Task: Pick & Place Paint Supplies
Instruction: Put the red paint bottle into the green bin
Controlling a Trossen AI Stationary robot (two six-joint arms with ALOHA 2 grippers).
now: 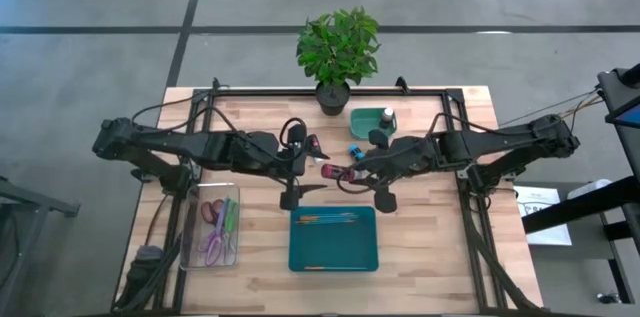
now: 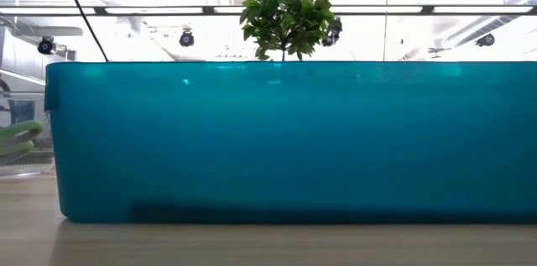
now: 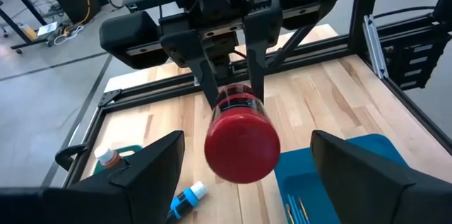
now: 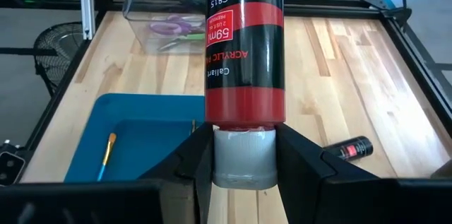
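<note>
A dark red paint bottle (image 1: 333, 170) with a white cap is held in the air between both arms, above the table's middle. My right gripper (image 4: 242, 174) is shut on it. In the left wrist view, my open left gripper (image 3: 247, 146) faces the bottle's red base (image 3: 242, 146) with a finger on either side, not touching. A blue bottle (image 1: 355, 147) and a black bottle (image 4: 347, 150) lie on their sides on the table. Blue-handled brushes (image 1: 325, 219) lie inside the teal tray (image 1: 333, 257). My right gripper pinches the bottle's white cap (image 4: 242, 155) between its two fingers (image 4: 194, 157), coming level from the table's right. The bottle is lifted clear. It lies about level and sticks out past the fingertips toward my left gripper, base first.
A clear box (image 1: 212, 225) with scissors stands near the left. A small green tray (image 1: 366, 117) holding a white-capped bottle sits at the far side, beside a potted plant (image 1: 337, 52). The teal tray's wall (image 2: 277, 140) fills the low view. Bare wood (image 1: 430, 237) shows on the near right.
</note>
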